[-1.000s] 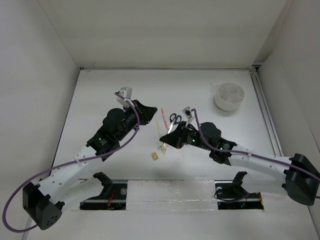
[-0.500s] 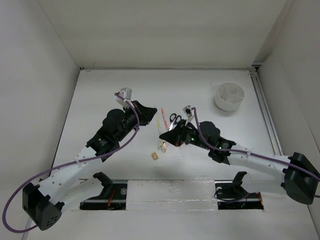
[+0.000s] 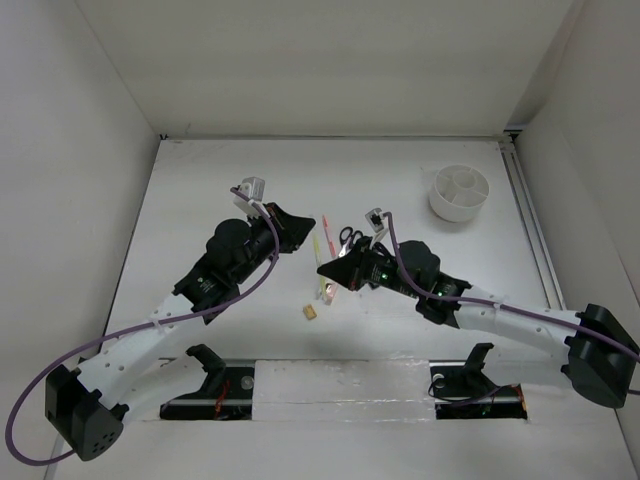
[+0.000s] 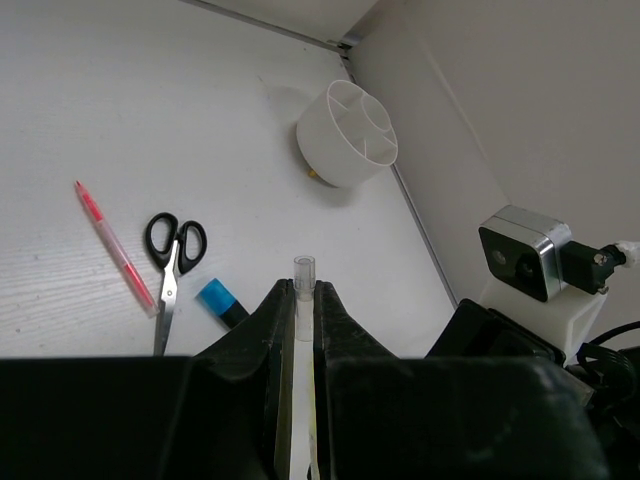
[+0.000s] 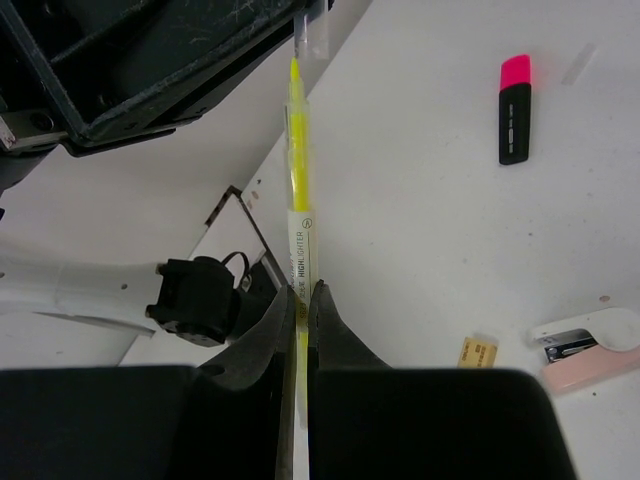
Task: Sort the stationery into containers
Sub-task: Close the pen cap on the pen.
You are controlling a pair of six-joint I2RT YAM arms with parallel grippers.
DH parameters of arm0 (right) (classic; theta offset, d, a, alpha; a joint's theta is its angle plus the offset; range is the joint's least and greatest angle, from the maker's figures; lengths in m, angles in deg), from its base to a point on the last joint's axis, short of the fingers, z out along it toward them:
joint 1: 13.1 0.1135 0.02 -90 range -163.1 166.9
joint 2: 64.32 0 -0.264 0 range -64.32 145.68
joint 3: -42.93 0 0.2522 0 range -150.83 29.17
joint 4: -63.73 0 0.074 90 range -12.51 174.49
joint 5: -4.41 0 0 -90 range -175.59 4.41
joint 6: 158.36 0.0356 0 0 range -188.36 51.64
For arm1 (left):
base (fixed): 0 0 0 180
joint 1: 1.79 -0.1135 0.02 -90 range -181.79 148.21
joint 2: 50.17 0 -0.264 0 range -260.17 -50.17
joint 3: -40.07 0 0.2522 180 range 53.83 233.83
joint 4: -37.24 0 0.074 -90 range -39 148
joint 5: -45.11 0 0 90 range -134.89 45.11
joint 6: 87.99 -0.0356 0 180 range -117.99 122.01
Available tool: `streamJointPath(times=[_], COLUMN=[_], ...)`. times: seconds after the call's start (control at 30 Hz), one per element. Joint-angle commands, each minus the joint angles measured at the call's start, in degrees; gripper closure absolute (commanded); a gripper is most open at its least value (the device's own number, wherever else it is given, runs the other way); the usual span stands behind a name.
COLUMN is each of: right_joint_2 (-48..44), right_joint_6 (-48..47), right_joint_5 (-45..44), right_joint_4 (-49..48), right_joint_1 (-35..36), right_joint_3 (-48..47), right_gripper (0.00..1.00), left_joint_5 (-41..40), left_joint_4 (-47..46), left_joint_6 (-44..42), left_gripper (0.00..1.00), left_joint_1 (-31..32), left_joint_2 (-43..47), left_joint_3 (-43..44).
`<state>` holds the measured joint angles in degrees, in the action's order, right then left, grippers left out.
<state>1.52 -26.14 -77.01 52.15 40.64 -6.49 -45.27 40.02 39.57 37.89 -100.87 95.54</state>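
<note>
The pale yellow stick (image 3: 317, 246), a yellow highlighter with a clear end, hangs above the table between both grippers. My left gripper (image 3: 304, 226) is shut on its clear end (image 4: 303, 275). My right gripper (image 3: 326, 270) is shut on its labelled barrel (image 5: 299, 190). The black-handled scissors (image 4: 170, 262), the thin red pen (image 4: 112, 243) and the blue-capped marker (image 4: 219, 300) lie on the table below. The pink-capped marker (image 5: 514, 108) lies apart. A tan eraser (image 3: 311, 313) lies nearer the front. The round white tub (image 3: 460, 193) stands at the back right.
A small pink and white item (image 5: 588, 347) lies beside the tan eraser (image 5: 476, 352). The white side walls close in the table. A rail (image 3: 528, 215) runs along the right edge beside the tub. The arm bases sit at the near edge.
My right gripper has shifted slightly up and away with the stick in it. The left arm has barely moved.
</note>
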Motion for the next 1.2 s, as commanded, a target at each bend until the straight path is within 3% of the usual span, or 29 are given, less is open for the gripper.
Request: streamJointPath(times=[0.0, 1.17], right_joint_2=[0.1, 0.1], right_joint_6=[-0.8, -0.8], right_joint_5=[-1.0, -0.5], right_joint_4=[-4.0, -3.0], right_joint_1=[0.6, 0.6], right_joint_3=[-3.0, -2.5], right_gripper=[1.00, 1.00], left_joint_5=[1.1, -1.8], left_joint_4=[-3.4, -3.4], left_joint_6=[0.2, 0.8], left_gripper=[1.00, 1.00], left_joint_1=[0.0, 0.0], left_joint_2=[1.4, 0.2], left_joint_3=[-0.2, 1.4])
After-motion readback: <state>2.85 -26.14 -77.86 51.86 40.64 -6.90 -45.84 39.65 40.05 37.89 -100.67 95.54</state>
